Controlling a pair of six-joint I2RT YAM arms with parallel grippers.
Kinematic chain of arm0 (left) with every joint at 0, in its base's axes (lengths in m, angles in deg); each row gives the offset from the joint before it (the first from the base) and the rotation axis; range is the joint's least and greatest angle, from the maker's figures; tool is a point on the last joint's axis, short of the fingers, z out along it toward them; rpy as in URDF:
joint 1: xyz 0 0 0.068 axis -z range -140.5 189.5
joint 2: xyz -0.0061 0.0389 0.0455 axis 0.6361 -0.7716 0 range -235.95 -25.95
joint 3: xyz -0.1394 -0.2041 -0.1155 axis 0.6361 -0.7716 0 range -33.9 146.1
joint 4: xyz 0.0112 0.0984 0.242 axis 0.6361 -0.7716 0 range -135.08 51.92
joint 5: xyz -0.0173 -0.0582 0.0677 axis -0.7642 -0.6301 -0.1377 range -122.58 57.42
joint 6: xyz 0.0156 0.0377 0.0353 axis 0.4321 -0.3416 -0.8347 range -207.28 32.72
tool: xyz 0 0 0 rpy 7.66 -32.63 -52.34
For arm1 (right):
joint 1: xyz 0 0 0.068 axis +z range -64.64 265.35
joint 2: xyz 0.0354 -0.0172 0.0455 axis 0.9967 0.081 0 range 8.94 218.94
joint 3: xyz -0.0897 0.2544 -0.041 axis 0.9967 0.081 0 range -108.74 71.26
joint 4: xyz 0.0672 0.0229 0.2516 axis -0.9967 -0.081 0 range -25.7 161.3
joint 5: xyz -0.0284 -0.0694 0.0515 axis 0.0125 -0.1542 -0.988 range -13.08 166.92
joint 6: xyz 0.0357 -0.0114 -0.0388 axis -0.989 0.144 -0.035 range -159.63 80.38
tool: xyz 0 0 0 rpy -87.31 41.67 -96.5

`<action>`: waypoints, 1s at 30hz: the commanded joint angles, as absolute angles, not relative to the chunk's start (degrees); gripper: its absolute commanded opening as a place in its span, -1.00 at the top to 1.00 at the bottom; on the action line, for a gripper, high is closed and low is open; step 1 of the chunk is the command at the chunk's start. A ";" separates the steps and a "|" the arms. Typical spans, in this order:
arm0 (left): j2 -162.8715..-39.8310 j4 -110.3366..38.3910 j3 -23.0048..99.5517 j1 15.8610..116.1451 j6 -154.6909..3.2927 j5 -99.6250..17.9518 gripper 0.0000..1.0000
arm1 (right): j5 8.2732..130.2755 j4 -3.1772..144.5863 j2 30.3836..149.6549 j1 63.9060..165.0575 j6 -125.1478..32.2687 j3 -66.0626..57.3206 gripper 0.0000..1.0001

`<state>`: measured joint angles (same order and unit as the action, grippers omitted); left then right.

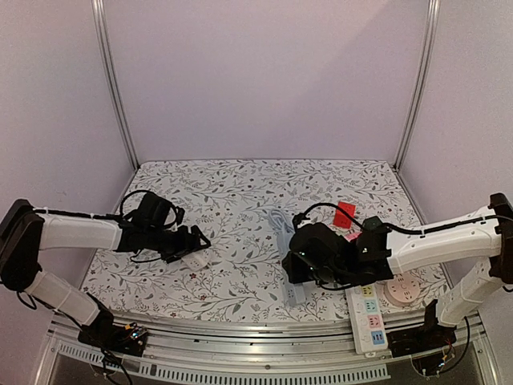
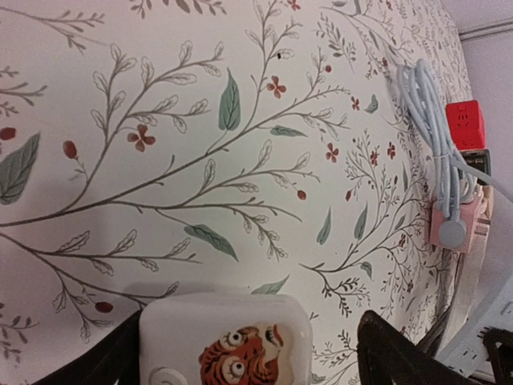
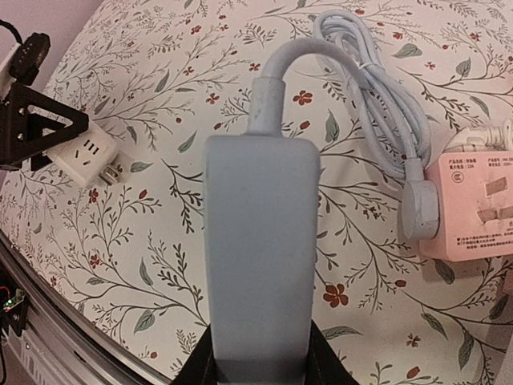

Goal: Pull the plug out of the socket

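Plug (image 2: 184, 329): white, tiger sticker on face, prongs bare, lying on floral surface (image 1: 240, 192) between spread left jaws, apart from strip (image 3: 256, 241). Right jaws pinching grey-blue strip's middle. Pink cube (image 3: 481, 208) label print unreadable.

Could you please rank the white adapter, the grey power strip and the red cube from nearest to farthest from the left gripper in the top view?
1. white adapter: between the fingers of the left gripper.
2. grey power strip: mid-table, to its right.
3. red cube: far right side.
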<state>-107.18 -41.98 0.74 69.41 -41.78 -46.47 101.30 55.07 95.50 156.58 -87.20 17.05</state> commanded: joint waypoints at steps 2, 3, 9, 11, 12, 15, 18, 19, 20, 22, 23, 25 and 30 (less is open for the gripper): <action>-99.89 -46.65 -0.01 68.71 -42.52 -39.04 -0.88 | 99.76 58.49 98.76 156.67 -87.20 13.45 1.00; -98.39 -48.54 0.10 68.71 -42.69 -36.89 -0.91 | 99.04 58.54 99.76 156.67 -87.11 12.91 1.00; -90.50 -49.17 -3.20 68.81 -37.29 -33.76 -0.96 | 92.93 59.67 106.97 156.71 -86.86 7.45 1.00; -88.11 -48.63 -3.90 69.09 -36.29 -33.96 -0.96 | 90.44 60.91 110.20 156.64 -86.99 5.96 1.00; -86.99 -48.67 -3.97 69.12 -36.16 -33.96 -0.96 | 89.24 61.48 111.67 156.67 -87.28 5.28 1.00; -83.82 -49.37 -3.42 69.29 -36.56 -34.48 -0.96 | 86.75 62.24 115.34 156.67 -87.90 3.52 0.98; -82.68 -50.32 -2.56 69.51 -37.17 -35.03 -0.96 | 85.90 62.08 117.95 156.69 -87.77 2.35 0.85; -82.61 -50.33 -2.39 69.54 -37.18 -35.38 -0.96 | 85.56 62.09 118.71 156.72 -87.79 2.16 0.77; -82.63 -50.25 -2.26 69.60 -37.16 -35.65 -0.96 | 85.27 62.06 119.31 156.70 -87.79 1.95 0.66; -82.98 -50.15 -1.97 69.89 -37.18 -36.20 -0.96 | 85.05 61.88 119.66 156.72 -87.79 1.92 0.42; -83.11 -50.07 -1.79 70.17 -37.26 -36.30 -0.96 | 85.19 61.70 119.54 156.72 -87.66 1.98 0.28; -83.46 -49.84 -1.36 70.87 -37.65 -36.36 -0.96 | 86.11 61.03 118.92 156.72 -87.41 2.17 0.03; -84.75 -49.85 0.88 72.79 -39.14 -36.69 -0.97 | 90.10 57.81 114.87 156.68 -85.63 3.40 -0.54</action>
<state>-83.88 -49.47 -1.89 71.08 -37.70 -36.06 87.11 59.88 118.28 156.60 -87.31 3.26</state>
